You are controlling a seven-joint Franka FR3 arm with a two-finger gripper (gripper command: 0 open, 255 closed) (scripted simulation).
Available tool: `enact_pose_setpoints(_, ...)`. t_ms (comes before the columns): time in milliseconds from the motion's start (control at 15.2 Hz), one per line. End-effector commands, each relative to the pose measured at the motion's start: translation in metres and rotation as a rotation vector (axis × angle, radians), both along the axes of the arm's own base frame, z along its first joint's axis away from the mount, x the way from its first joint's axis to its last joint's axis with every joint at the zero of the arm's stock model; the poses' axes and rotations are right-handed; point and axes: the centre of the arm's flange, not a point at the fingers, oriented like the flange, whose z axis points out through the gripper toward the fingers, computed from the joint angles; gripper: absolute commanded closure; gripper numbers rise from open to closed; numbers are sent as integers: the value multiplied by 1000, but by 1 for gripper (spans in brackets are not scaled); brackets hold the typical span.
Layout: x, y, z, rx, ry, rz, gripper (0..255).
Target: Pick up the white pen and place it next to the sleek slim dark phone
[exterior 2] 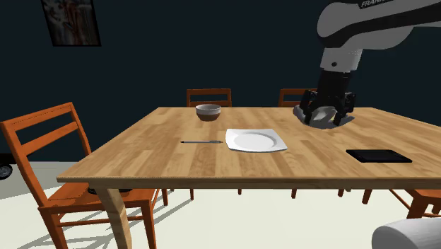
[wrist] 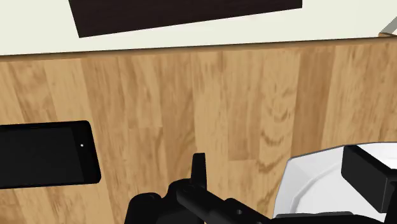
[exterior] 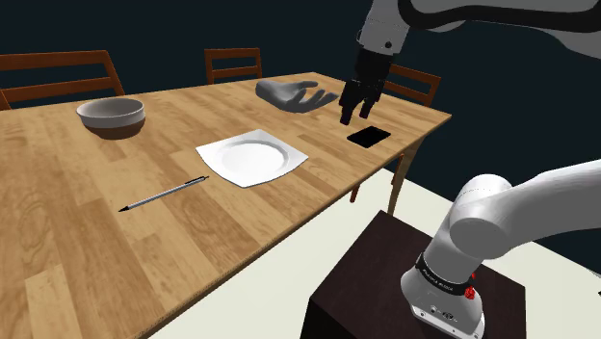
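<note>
At the shoulder view's left a brown chair (exterior: 53, 77) stands behind the wooden surface (exterior: 58, 250). A pale bowl (exterior: 111, 116) sits near that far edge with bare boards on every side. Next is the pen (exterior: 164, 195), drawn pale grey with a dark tip. It lies flat and slanted on open wood, well apart from the bowl, with a broad bare strip between it and the near edge. The second exterior view shows the pen (exterior 2: 201, 142) pointing at the corner of the white square plate (exterior 2: 256, 140), near it but not touching. The plate (exterior: 252, 158) lies mid-surface, with clear wood between it and the things further right. Past it, close to the far edge, rests a grey glove-like shape (exterior: 297, 95). The black gripper (exterior: 356, 116) hangs above the surface between that shape and the phone (exterior: 369, 137). Its fingers (exterior: 347, 108) are spread apart and hold nothing. The dark, slim phone lies flat near the surface's end corner, close to the edge. In the wrist view the phone (wrist: 48, 154) lies parallel to that edge with a band of bare wood between them. From the second exterior view the gripper (exterior 2: 326, 120) is well apart from the pen. At the shoulder view's lower right the dark stand (exterior: 385, 279) sits on the pale floor, clear of the surface.
</note>
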Motion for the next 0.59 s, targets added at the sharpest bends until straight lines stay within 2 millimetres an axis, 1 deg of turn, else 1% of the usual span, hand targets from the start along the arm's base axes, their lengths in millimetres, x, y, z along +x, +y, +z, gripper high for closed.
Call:
enact_pose_setpoints(0,0,0,0,0,0,0,0)
enact_pose_setpoints(264,46,8,-19,16,-26,198,0)
enact_pose_setpoints(528,90,25,-36,31,-52,397,0)
